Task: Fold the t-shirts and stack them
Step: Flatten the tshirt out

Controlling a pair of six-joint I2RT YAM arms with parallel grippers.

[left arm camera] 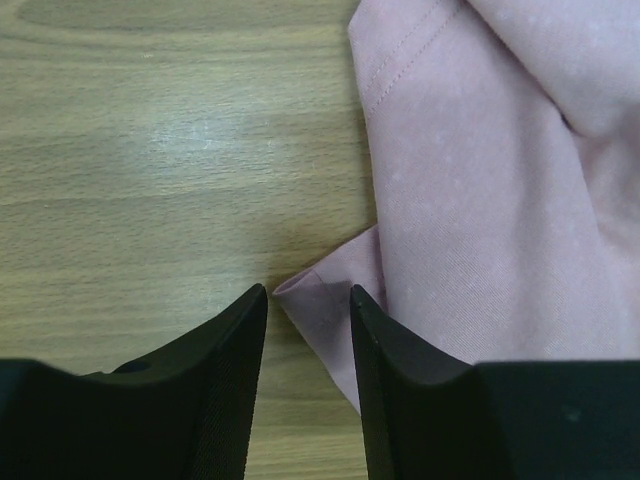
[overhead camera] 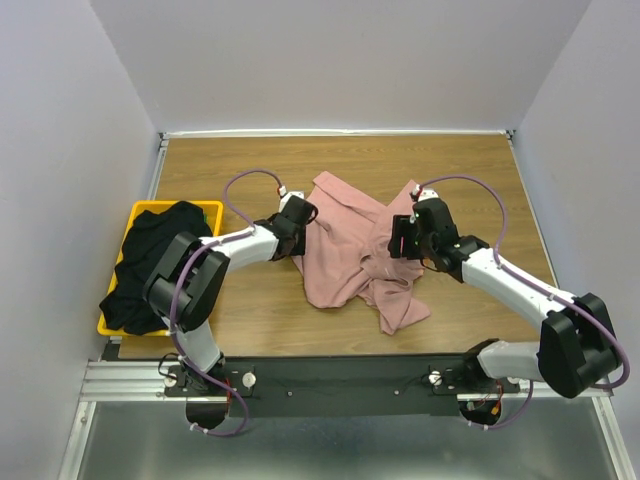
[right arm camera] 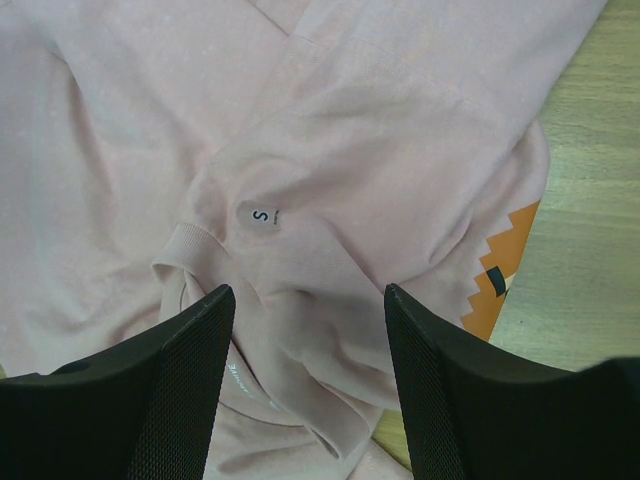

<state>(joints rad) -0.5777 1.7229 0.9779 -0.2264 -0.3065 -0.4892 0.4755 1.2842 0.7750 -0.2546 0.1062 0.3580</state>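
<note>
**Top external view.** I see the dusty-pink t-shirt [overhead camera: 345,255] lying crumpled at the middle of the table [overhead camera: 250,160], between the two arms. A black t-shirt [overhead camera: 155,250] is heaped in the yellow basket [overhead camera: 215,207] at the left edge and hides most of it, spilling over the near rim. The left gripper [overhead camera: 300,225] sits at the pink shirt's left edge and the right gripper [overhead camera: 400,238] over its right part. From here the wrist body covers only the left jaw gap.

**Left wrist view.** The jaws stand narrowly apart. A folded corner of the pink shirt lies on the wood between the fingertips [left arm camera: 255,300]. I cannot tell whether the pads touch the cloth.

**Right wrist view.** The jaws stand wide and hold nothing. Between them lie the ribbed collar [right arm camera: 185,250] and a size label [right arm camera: 260,216] reading "S". An orange pixel print [right arm camera: 500,275] is mostly tucked under a fold (only its stepped edge shows).
</note>
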